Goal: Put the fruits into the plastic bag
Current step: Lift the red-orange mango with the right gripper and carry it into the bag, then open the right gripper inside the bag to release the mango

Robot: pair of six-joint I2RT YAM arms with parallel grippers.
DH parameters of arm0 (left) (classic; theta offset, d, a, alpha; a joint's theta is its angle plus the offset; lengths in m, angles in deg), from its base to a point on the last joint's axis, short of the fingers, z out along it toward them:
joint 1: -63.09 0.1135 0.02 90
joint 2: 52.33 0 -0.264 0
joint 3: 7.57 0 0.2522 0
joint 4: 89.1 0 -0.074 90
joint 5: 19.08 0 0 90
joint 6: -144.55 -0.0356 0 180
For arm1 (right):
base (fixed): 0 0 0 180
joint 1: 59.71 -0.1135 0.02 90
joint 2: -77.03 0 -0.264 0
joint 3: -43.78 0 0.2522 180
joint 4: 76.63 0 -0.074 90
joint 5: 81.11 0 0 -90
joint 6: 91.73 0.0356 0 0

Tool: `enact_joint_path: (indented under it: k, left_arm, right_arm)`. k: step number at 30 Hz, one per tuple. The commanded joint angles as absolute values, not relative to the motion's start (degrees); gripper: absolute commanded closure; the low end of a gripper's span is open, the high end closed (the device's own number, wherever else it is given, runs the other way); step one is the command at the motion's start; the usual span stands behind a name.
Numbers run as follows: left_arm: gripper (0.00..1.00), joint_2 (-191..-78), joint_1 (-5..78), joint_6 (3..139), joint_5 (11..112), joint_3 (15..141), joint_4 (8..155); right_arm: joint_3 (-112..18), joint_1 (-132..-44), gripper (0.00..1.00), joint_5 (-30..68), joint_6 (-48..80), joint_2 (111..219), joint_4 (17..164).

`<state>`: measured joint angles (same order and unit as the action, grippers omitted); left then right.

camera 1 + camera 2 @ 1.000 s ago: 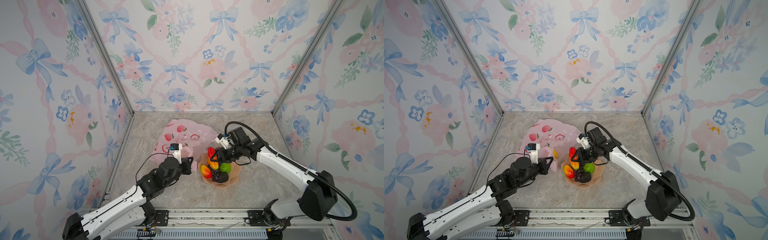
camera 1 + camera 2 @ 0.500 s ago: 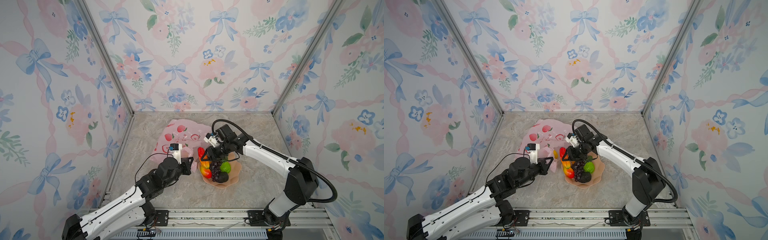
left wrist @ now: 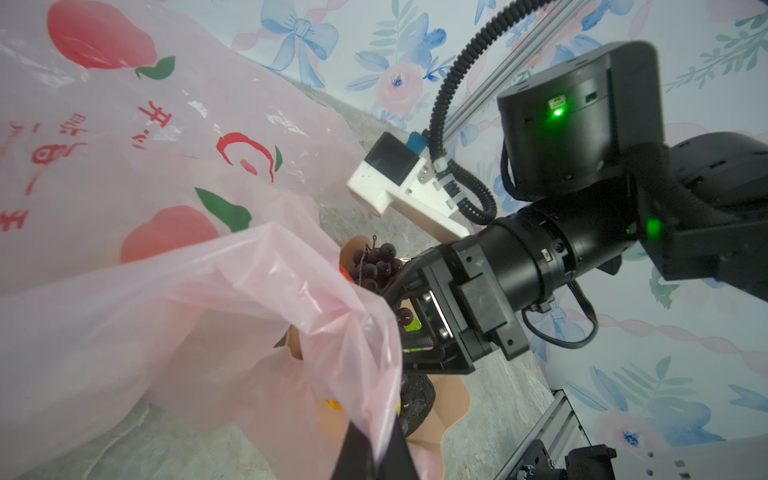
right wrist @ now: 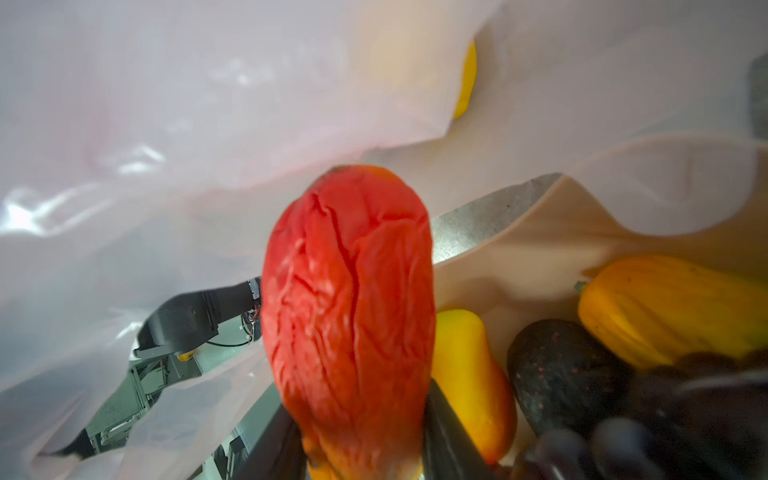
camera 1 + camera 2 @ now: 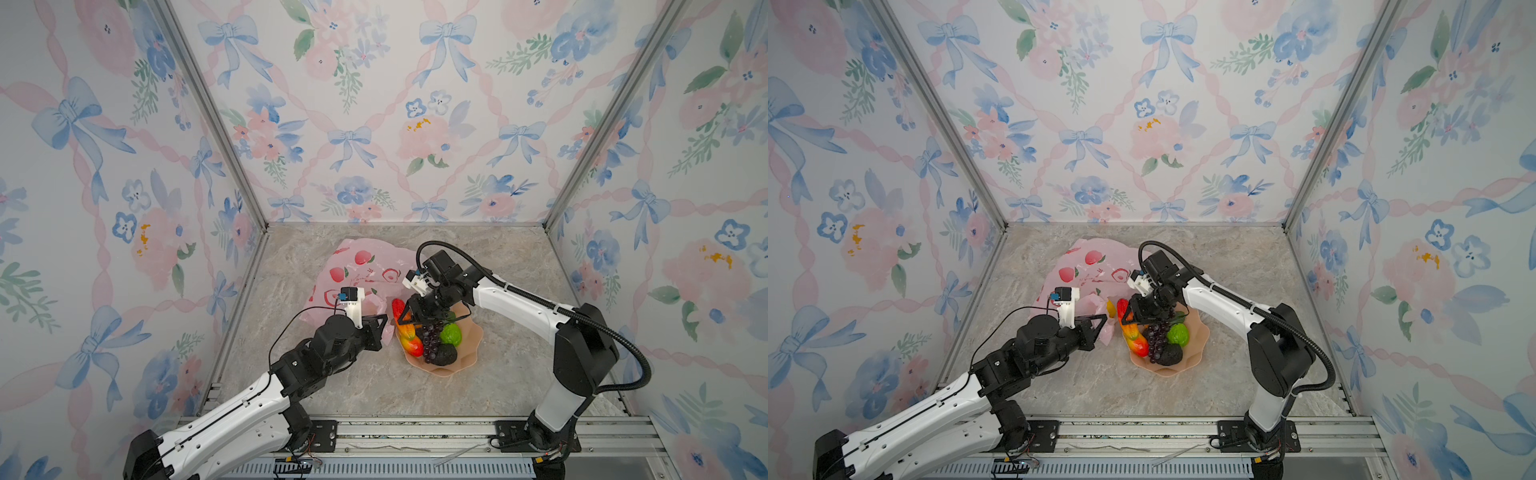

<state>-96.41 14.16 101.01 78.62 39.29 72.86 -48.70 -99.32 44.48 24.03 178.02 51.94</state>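
The pink plastic bag [image 5: 361, 270] lies on the table left of the bowl. My left gripper [image 5: 384, 322] is shut on the bag's near edge [image 3: 365, 374] and holds the mouth up. At that mouth, off the bowl's left rim, my right gripper [image 5: 404, 316] is shut on a long, wrinkled red-orange fruit [image 5: 398, 308] [image 4: 349, 299]. A yellow lemon [image 5: 1110, 308] shows through the film. Grapes [image 5: 432, 336], a bumpy green fruit [image 5: 451, 334], an avocado [image 5: 444, 354] and a mango [image 5: 411, 343] lie in the bowl. The right wrist view also shows a papaya [image 4: 665, 307].
The peach scalloped bowl [image 5: 469, 357] stands just right of the bag, under my right wrist. Patterned walls close in the marble table on three sides, and a metal rail [image 5: 415, 428] runs along the front edge.
My right gripper has carried the wrinkled red-orange fruit left, from over the bowl to the bag's mouth. The left arm has kept its hold on the bag edge in place.
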Motion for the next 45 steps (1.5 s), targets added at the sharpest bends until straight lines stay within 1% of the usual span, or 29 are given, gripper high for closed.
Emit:
enact_joint_path:
  k: [1, 7, 18, 30, 34, 38, 45]
  left_arm:
    - [1.0, -95.37, 14.48, 99.05, 77.02, 39.58, 74.49]
    - [1.0, -95.57, 14.14, 98.25, 74.82, 39.15, 76.12]
    - [1.0, -96.28, 13.96, 97.6, 73.81, 38.57, 76.94]
    - [1.0, -96.41, 13.96, 98.54, 74.15, 36.99, 78.92]
    - [1.0, -96.18, 13.96, 99.0, 74.86, 36.0, 79.92]
    - [1.0, -96.01, 14.22, 99.55, 75.33, 34.89, 80.87]
    - [1.0, -95.06, 15.16, 100.16, 75.45, 33.52, 81.36]
  right_arm:
    - [-51.19, -100.12, 0.6, 45.54, 25.01, 180.74, 53.14]
    - [-53.96, -99.96, 0.61, 43.7, 28.99, 183.83, 57.75]
    - [-57.01, -99.08, 0.61, 36.03, 40.26, 187.25, 70.89]
    - [-52.15, -100.45, 0.61, 26.96, 50.77, 190.35, 90.56]
    - [-50.45, -101.62, 0.61, 27.09, 54.81, 191.79, 97.35]
    - [-49.88, -103.31, 0.59, 30.84, 58.04, 194.25, 104.07]
    - [-49.88, -106.41, 0.58, 35.56, 61.2, 198.31, 109.06]
